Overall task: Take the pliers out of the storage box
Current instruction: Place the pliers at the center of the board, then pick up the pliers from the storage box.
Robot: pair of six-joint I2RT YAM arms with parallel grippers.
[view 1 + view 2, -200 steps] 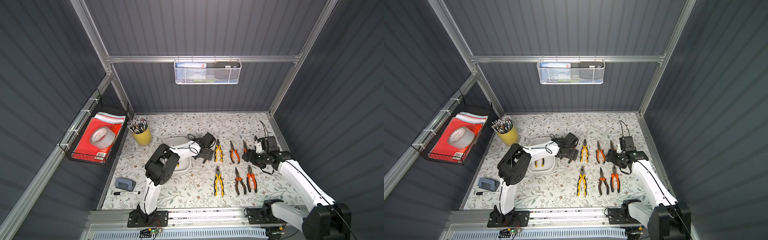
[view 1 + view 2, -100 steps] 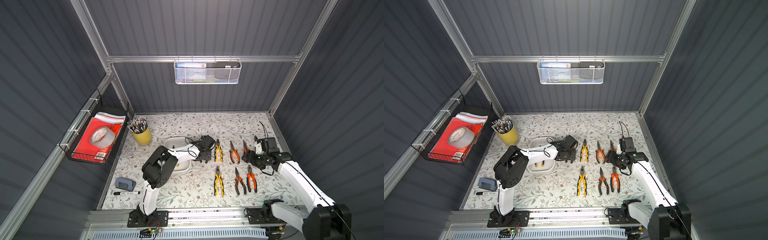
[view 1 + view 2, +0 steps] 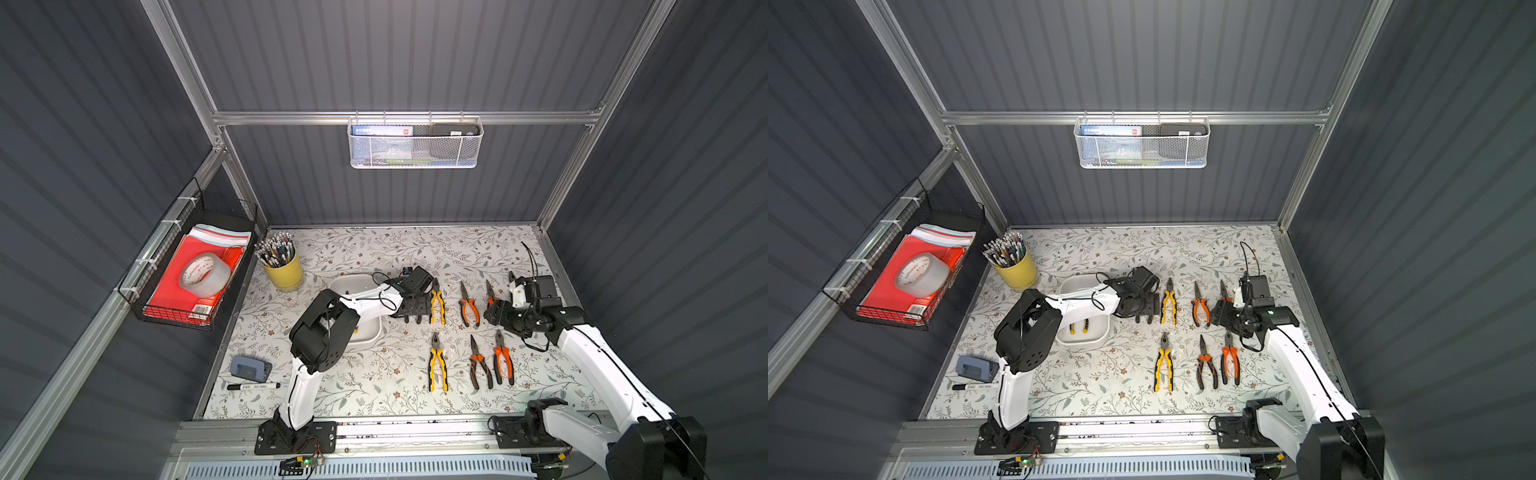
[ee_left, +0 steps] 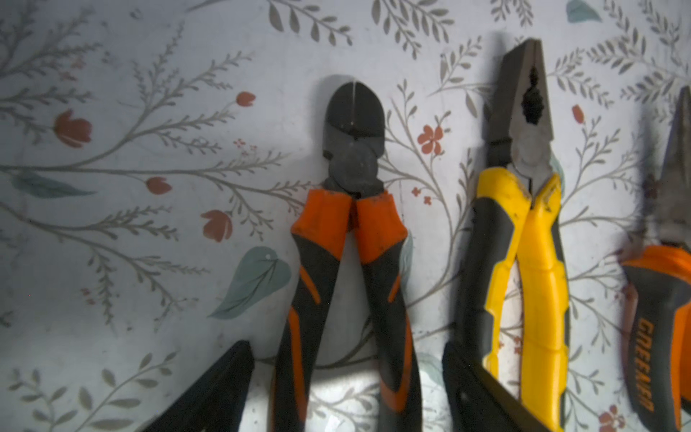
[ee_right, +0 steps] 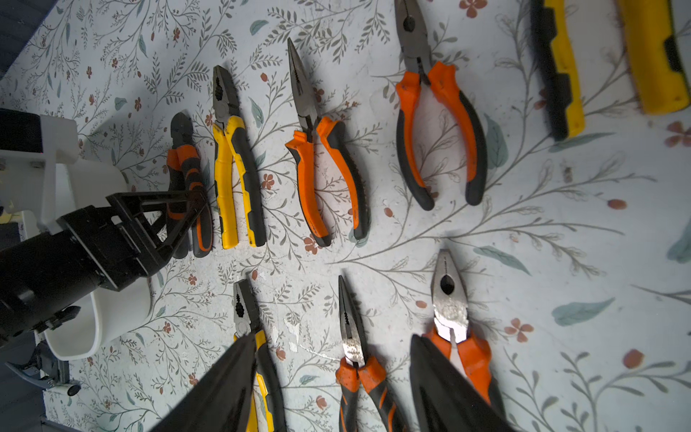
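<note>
Left wrist view: left pincer (image 4: 346, 349) wide, astride orange-and-black steel pliers (image 4: 351, 239) flat on floral tabletop (image 4: 131, 280). Right pincer (image 5: 332, 338) wide, empty. Yellow-handled pair (image 3: 1079, 327) lies in shallow white plastic storage box (image 3: 1096, 343): rigid, heavyish; likely best pinched across grippy handles.

Entry, left arm (image 3: 322, 332): I saw its elbow sink lower over the storage box (image 3: 1084, 341), then lift back. Entry, left gripper (image 4: 346, 348): it shifted slightly toward the yellow-and-black pliers (image 4: 523, 243) and ended with fingers spread either side of the orange-and-black cutter (image 4: 353, 232), clear of both handles.
</note>
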